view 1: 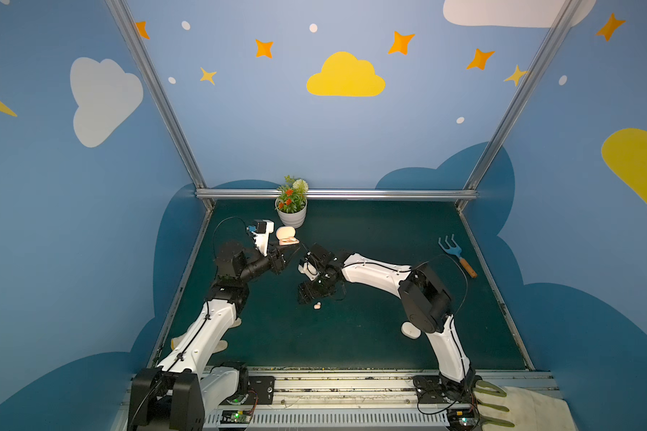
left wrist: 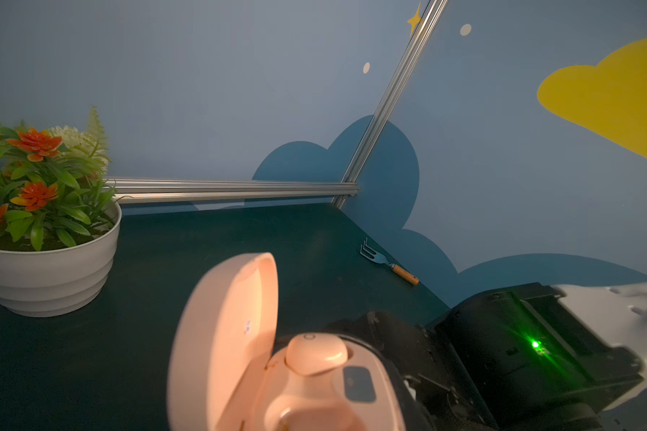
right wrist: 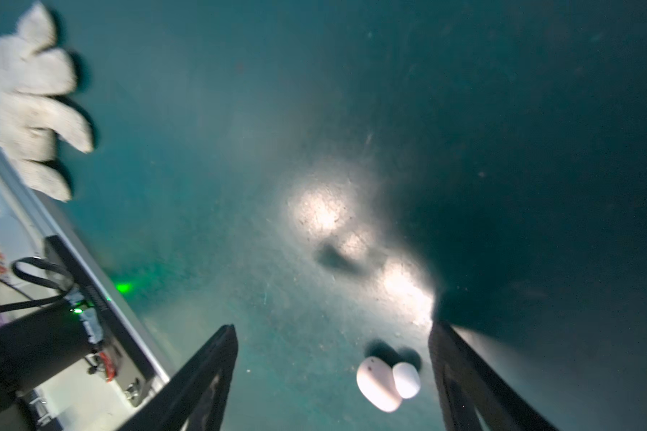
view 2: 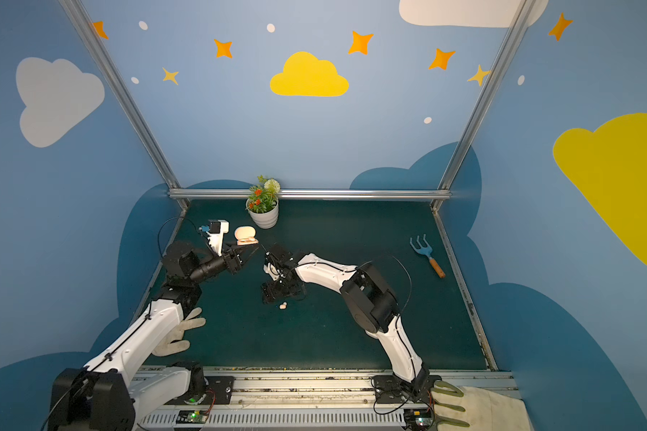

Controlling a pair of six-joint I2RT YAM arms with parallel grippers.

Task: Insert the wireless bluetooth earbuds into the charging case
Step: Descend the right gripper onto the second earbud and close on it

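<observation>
My left gripper [view 1: 290, 249] is shut on the pink charging case [view 1: 287, 237], holding it above the mat with its lid up. In the left wrist view the case [left wrist: 240, 354] has one pink earbud [left wrist: 316, 352] seated in a socket, and the socket beside it is empty. Another pale pink earbud [right wrist: 378, 388] with a white tip lies on the green mat; it also shows in a top view [view 1: 317, 306]. My right gripper [right wrist: 333, 328] hangs open just above it, closer to one finger [right wrist: 460, 373]. In a top view this gripper [view 1: 307, 296] points down at the mat.
A potted plant [view 1: 291, 209] stands behind the case at the back rail. A blue hand rake [view 1: 456, 255] lies at the right. A white closed case [view 1: 411, 330] sits by my right arm. Gloves lie under my left arm [view 2: 180, 332] and at the front right [view 1: 501, 403].
</observation>
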